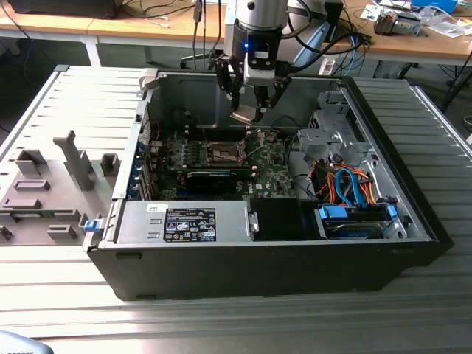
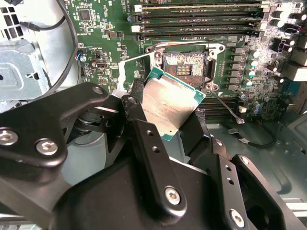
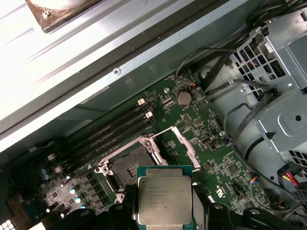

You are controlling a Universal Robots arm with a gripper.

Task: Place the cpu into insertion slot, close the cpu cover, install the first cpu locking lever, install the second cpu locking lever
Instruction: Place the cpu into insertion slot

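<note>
Gripper (image 1: 248, 110) jaws clamped on the cpu (image 2: 168, 103), held in the air over the motherboard (image 3: 216, 163). Insertion slot (image 3: 128, 165) exposed, cpu cover (image 3: 181, 143) tilted up.

The cpu (image 3: 164, 201) is clamped flat in the gripper (image 3: 165, 218), printed face toward the camera. Just beyond it, the slot (image 3: 128, 167) lies open on the green board (image 3: 216, 163). The cover (image 3: 187, 147) stands raised beside the slot. Memory slots (image 3: 115, 127) run alongside.
</note>
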